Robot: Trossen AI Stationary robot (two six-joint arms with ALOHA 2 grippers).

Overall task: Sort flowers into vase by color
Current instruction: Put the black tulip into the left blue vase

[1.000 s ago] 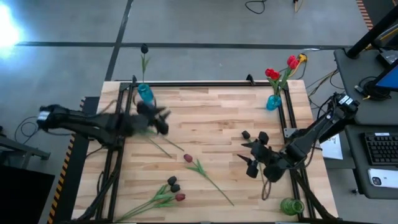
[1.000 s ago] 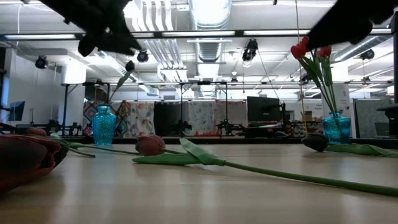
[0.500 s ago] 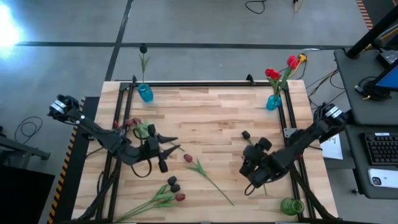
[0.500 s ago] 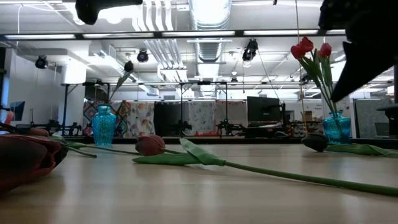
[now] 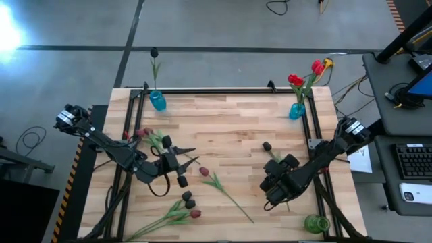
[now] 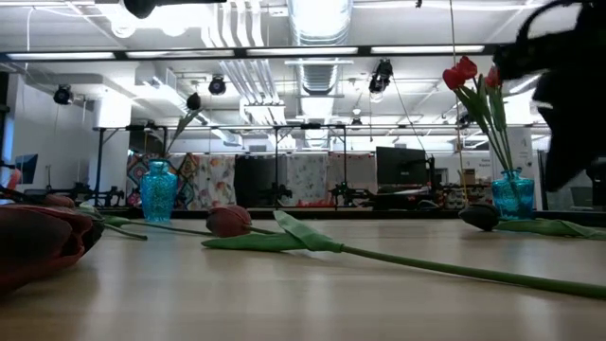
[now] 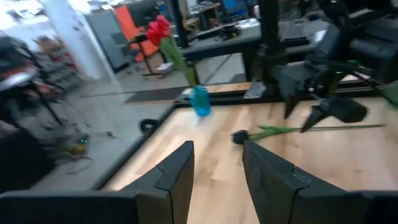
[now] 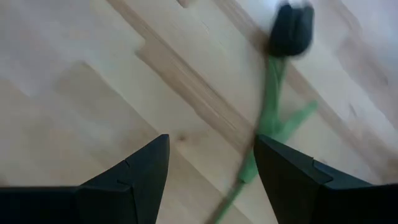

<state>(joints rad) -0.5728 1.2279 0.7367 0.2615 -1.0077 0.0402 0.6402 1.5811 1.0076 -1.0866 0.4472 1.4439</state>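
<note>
Several tulips lie flat on the wooden table. A red one is at the centre, a black one right of centre. A black and red bunch lies near the front left, and red ones lie at the left. The far left blue vase holds a black tulip. The far right blue vase holds red tulips. My left gripper hovers open and empty left of the centre red tulip. My right gripper is open and points down above the black tulip's stem, clear of it.
A green vase stands at the near right corner. A black frame rail runs along the table's far edge and down both sides. Bare wood lies between the two blue vases.
My left gripper has swung from beside the far left vase toward the near edge and the table's centre, rolling as it went. My right gripper has sunk and tipped nose-down over the black tulip's stem. No flower has moved.
</note>
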